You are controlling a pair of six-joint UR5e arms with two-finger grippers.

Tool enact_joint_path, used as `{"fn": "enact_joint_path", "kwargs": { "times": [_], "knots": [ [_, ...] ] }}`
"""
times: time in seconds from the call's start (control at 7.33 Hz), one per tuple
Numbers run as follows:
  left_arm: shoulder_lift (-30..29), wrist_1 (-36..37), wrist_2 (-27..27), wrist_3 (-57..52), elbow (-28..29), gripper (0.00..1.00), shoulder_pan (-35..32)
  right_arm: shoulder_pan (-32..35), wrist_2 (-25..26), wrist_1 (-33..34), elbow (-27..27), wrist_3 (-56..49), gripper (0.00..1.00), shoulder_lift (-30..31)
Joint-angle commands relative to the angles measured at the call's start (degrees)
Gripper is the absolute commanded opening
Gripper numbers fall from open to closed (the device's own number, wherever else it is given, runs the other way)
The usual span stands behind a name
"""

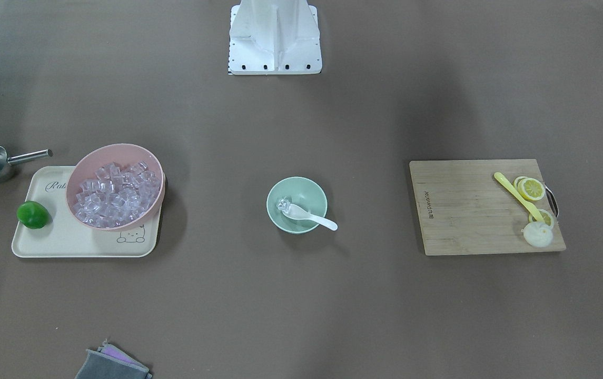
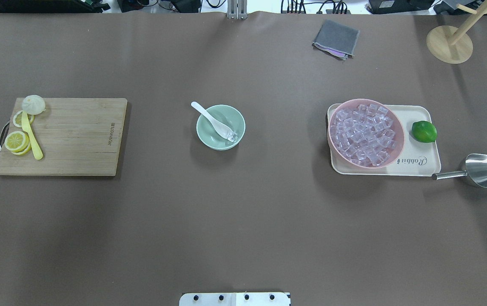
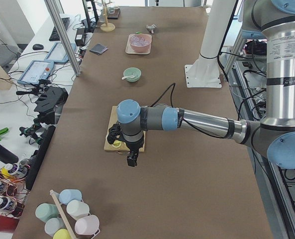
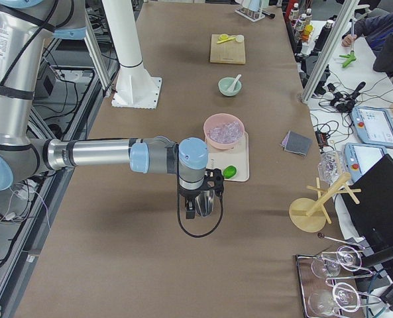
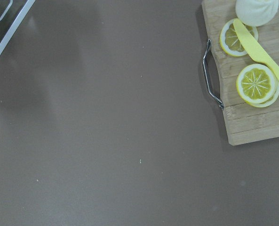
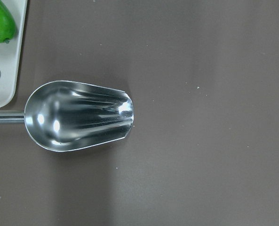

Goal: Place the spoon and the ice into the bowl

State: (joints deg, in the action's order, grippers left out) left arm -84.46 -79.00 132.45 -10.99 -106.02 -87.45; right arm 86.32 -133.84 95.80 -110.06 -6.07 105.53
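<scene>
The table [image 2: 243,221] is covered in brown sheeting. Both arms reach out over its ends.

The left arm [image 3: 202,122] extends over the table's left end. The left gripper [image 3: 131,158] hangs beyond the handle end of the cutting board [image 2: 73,136]. The right arm [image 4: 97,156] extends over the right end. The right gripper [image 4: 191,211] hangs just beyond the steel scoop [image 2: 483,170]. We see each gripper in one side view only, so we cannot tell how either pair of jaws stands. Neither wrist view shows a fingertip.

The cutting board carries lemon slices [image 2: 16,141] and a thin yellow utensil [image 2: 32,138] at its handle end. The cream tray [image 2: 422,163] lies well apart from it, on the right side. The tray holds the pink bowl [image 2: 332,140], which is filled with clear cubes [image 2: 364,134]. A lime [image 2: 424,131] lies beside that bowl, also on the tray. The steel scoop lies on the table just off the tray's corner, its hollow facing up.

The bowl [image 2: 207,131] stands alone between board and tray. The spoon [image 2: 211,118] rests in it, scoop down in the bottom and handle leaning out over the rim. The ice [image 2: 231,136] lies inside the bowl at the spoon's scoop. It appears to touch the scoop, but we cannot tell whether it sits in the scoop or beside it.
</scene>
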Motion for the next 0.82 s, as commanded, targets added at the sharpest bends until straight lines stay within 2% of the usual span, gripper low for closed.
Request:
{"fn": "enact_joint_path", "kwargs": {
  "times": [0.0, 0.68],
  "knots": [
    [-0.09, -0.02, 0.0, 0.0, 0.2, 0.99, 0.09, -0.01, 0.07, 0.0, 0.19, 0.0, 1.0, -0.14],
    [0.0, 0.07, 0.18, 0.0, -0.5, 0.99, 0.0, -0.01, -0.1, -0.09, 0.11, 0.0, 1.0, -0.23]
  ]
}}
